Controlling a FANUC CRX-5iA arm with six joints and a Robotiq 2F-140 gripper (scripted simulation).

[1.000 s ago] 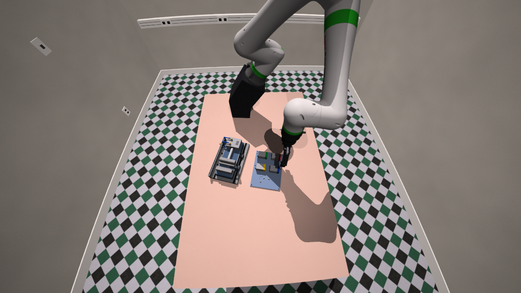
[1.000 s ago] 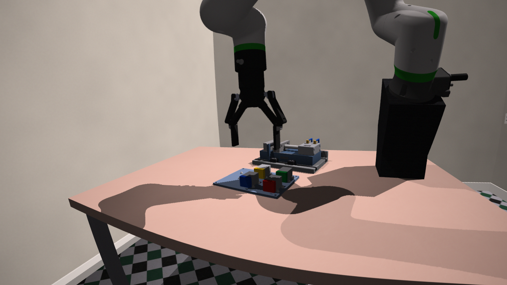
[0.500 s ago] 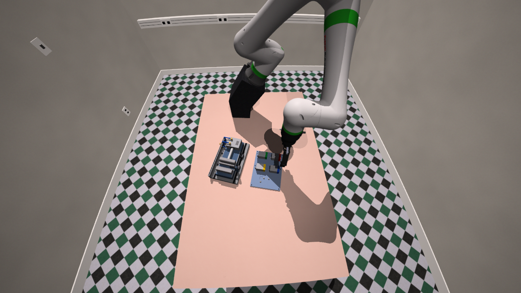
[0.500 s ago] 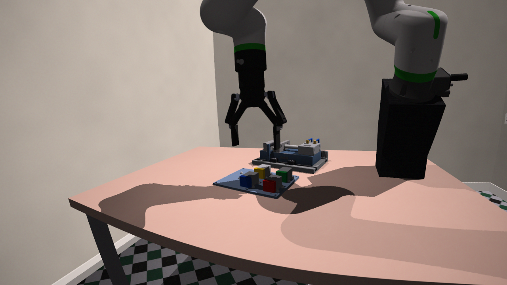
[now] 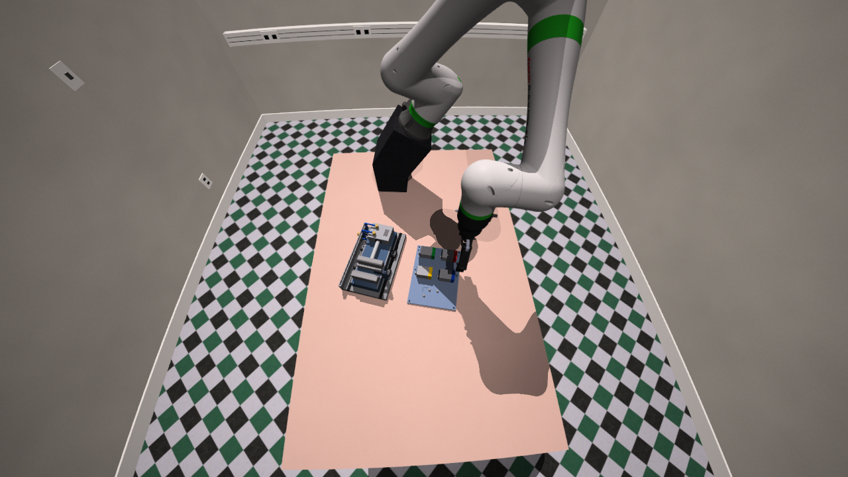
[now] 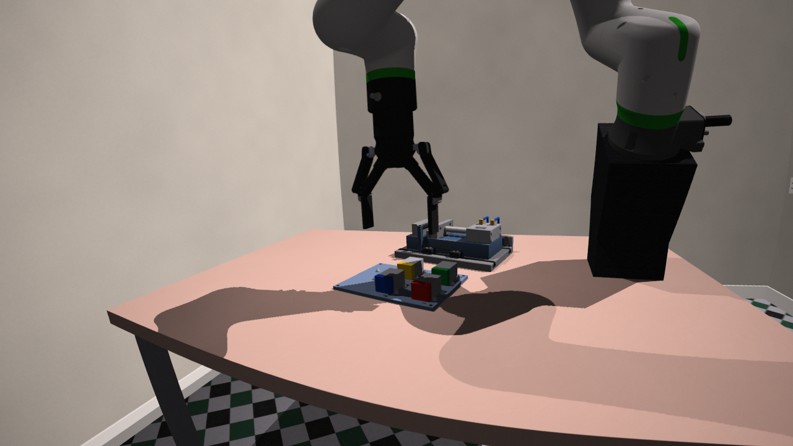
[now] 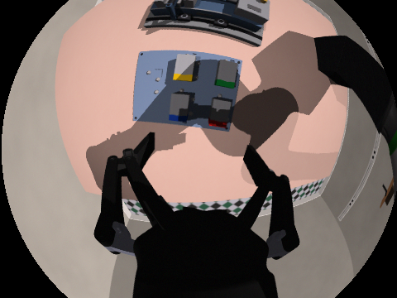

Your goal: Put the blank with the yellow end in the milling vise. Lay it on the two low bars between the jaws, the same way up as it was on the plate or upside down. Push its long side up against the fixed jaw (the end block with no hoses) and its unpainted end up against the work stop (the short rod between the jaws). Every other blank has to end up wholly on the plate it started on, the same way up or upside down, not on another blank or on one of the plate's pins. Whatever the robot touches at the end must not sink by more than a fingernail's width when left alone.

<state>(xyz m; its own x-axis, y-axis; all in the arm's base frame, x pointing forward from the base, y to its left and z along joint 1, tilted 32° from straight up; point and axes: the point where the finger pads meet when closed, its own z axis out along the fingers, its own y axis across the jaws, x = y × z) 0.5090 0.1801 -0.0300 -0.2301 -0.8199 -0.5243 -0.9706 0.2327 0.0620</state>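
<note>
The yellow-ended blank (image 5: 423, 271) (image 6: 410, 268) (image 7: 184, 67) lies on the blue plate (image 5: 431, 301) (image 6: 352, 281) (image 7: 143, 93), on the side toward the vise. The milling vise (image 6: 454, 245) (image 7: 211, 6) stands beyond the plate. Its fixed jaw (image 5: 366, 276) is at the end away from the hoses. The low bars and work stop are too small to make out. My gripper (image 5: 461, 267) (image 6: 400, 230) (image 7: 201, 146) is open and empty. It hangs above the plate's edge on the side away from the vise, near the red and blue blanks.
On the plate also lie the green-ended (image 5: 426, 252) (image 6: 445, 273) (image 7: 227, 74), blue-ended (image 5: 446, 275) (image 6: 389, 281) (image 7: 179, 107) and red-ended (image 6: 425, 288) (image 7: 220, 111) blanks. Small pins (image 7: 157, 79) stand beside them. The hose block (image 5: 382, 232) (image 6: 483, 233) (image 7: 253, 13) is at the vise's other end.
</note>
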